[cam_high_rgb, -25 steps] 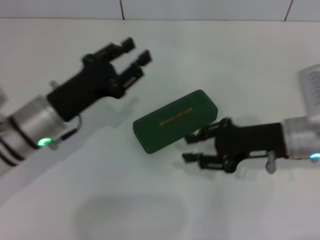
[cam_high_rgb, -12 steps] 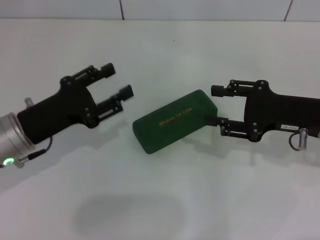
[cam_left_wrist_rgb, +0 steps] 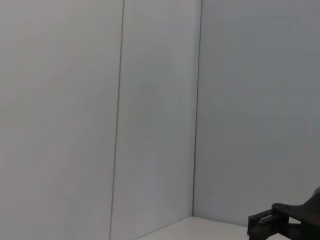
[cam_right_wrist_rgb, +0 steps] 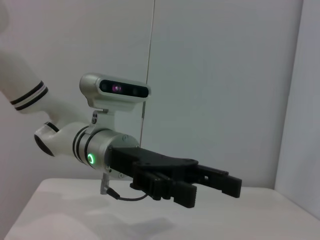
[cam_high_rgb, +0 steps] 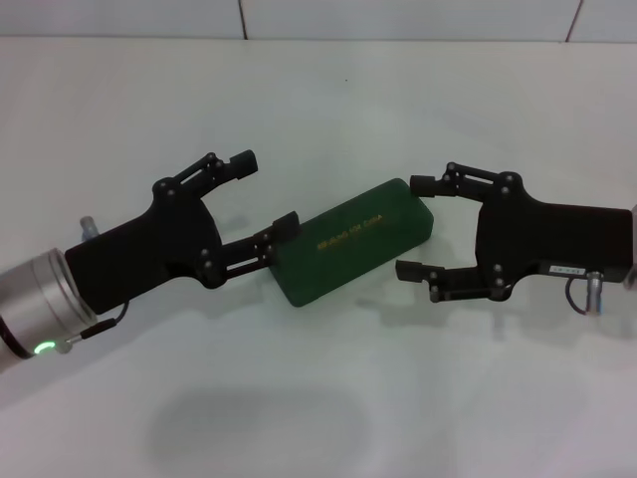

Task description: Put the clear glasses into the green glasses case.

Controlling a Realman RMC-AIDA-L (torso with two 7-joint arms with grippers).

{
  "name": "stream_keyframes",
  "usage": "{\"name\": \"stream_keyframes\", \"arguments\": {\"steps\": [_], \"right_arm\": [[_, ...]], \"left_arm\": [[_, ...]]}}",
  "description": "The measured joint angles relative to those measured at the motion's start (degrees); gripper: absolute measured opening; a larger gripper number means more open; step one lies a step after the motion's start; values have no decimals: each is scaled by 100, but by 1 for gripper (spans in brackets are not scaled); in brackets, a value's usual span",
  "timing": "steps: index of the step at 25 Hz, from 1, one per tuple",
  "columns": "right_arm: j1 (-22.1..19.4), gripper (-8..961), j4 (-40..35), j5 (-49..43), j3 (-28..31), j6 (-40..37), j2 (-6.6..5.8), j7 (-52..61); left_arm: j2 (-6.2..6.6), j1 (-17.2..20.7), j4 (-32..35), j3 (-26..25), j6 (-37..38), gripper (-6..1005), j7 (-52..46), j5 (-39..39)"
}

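The green glasses case [cam_high_rgb: 350,245] lies shut and slanted in the middle of the white table, gold lettering up. My left gripper [cam_high_rgb: 267,191] is open well above the case's left end, with its nearer fingertip [cam_high_rgb: 287,221] over that corner. My right gripper [cam_high_rgb: 410,227] is open well above the case's right end. The right wrist view shows the left gripper [cam_right_wrist_rgb: 212,191] open and empty. The clear glasses are out of view.
The white table [cam_high_rgb: 328,90] runs back to a tiled wall [cam_high_rgb: 398,18]. A faint grey shadow [cam_high_rgb: 259,428] lies on the table in front of the case. The left wrist view shows only wall panels, a bit of the white table and a black gripper part [cam_left_wrist_rgb: 285,222].
My left gripper has come down and right to above the case's left end. The right gripper has risen and opened wider, and its fingers now stand well above the case's right end.
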Motion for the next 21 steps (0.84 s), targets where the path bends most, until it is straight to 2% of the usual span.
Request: {"name": "stream_keyframes", "arguments": {"steps": [1, 7, 21], "right_arm": [[20, 883, 52, 0, 0, 10, 2, -30], [160, 883, 290, 0, 17, 43, 3, -153], [193, 883, 488, 54, 36, 104, 32, -362]], "left_arm": [[-5, -2, 0, -1, 0, 886, 14, 2], [2, 2, -24, -5, 7, 894, 18, 1], [-18, 16, -61, -6, -10, 894, 46, 21]]}}
